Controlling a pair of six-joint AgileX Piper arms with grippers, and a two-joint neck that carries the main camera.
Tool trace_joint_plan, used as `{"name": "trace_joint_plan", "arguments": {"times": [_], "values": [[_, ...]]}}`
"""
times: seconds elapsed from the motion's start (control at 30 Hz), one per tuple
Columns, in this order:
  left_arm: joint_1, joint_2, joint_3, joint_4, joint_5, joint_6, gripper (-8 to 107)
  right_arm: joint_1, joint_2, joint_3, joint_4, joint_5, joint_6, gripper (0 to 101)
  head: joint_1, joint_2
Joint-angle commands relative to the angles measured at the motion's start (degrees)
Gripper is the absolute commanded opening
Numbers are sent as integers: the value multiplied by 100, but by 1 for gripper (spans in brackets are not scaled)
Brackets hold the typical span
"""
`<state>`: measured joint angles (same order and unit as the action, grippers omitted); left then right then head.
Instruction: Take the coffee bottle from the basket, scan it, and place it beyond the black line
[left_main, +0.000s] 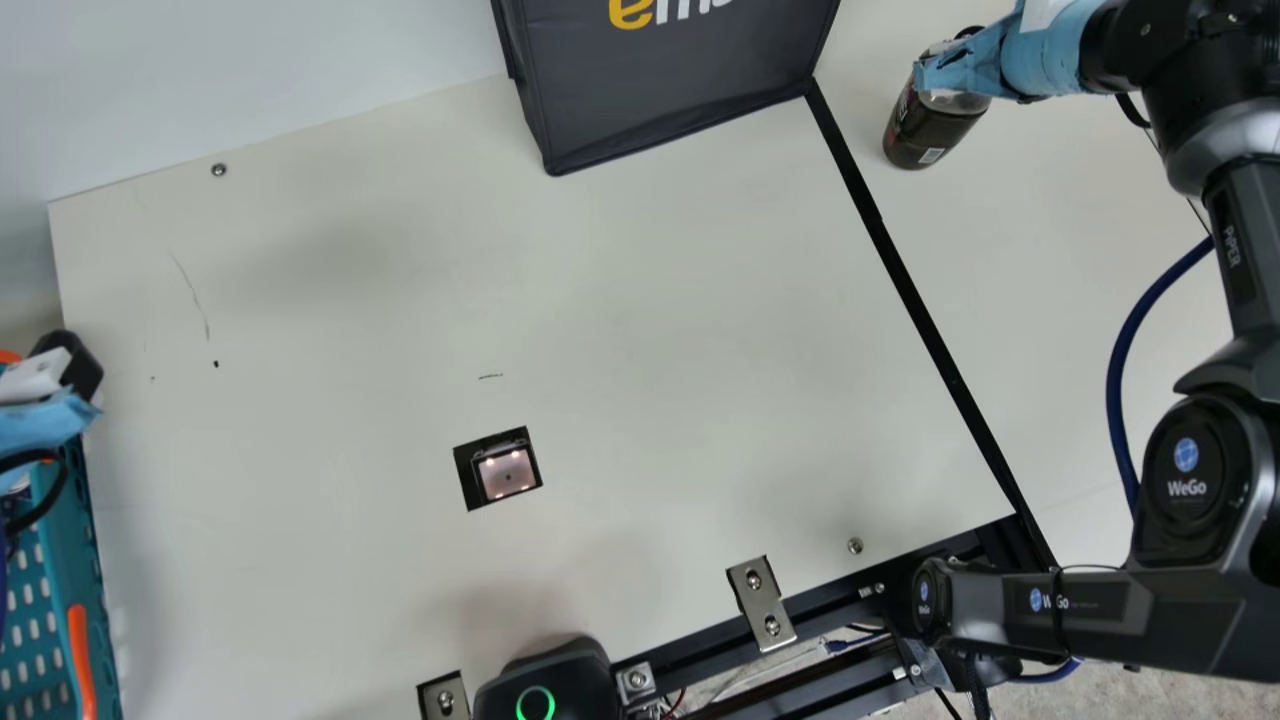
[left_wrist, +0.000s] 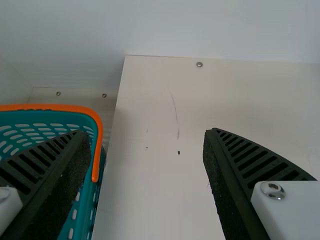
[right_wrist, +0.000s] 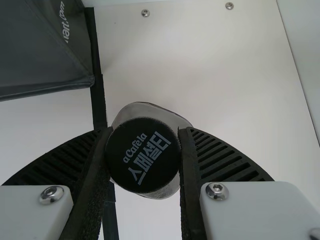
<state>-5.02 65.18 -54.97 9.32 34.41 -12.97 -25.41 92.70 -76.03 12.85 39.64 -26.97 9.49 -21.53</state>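
"Where's the coffee bottle (left_main: 925, 128)?"

"Over there, beyond the black line (left_main: 920, 300), near the dark bag (left_main: 670, 90). The right gripper (right_wrist: 144, 132) has it pinched by the black cap (right_wrist: 144, 155)."

"And the left gripper (left_wrist: 145, 133)?"

"Fingers spread, nothing between them, beside the teal basket (left_wrist: 75, 108)."

"So what might go wrong?"

"Letting go too soon, I'd say. I can't tell whether the base touches the table (left_main: 650, 300); if it doesn't, the bottle could drop and topple."

"And backing off?"

"If one finger drags on that cap, over it goes. Being held so high gives any sideways tug real leverage."
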Motion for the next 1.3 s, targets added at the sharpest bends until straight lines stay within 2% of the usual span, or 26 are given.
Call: {"name": "trace_joint_plan", "arguments": {"times": [0.0, 0.9, 1.27], "values": [[0, 0, 0, 0, 0, 0, 90, 4, 12, -1, -5, -15, 14, 3, -157, -5], [0, 0, 0, 0, 0, 0, 90, -69, 93, -37, 180, -50, 2, 91, -157, -5], [0, 0, 0, 0, 0, 0, 90, -110, 41, -130, 189, 48, -6, 91, -157, -5]]}}
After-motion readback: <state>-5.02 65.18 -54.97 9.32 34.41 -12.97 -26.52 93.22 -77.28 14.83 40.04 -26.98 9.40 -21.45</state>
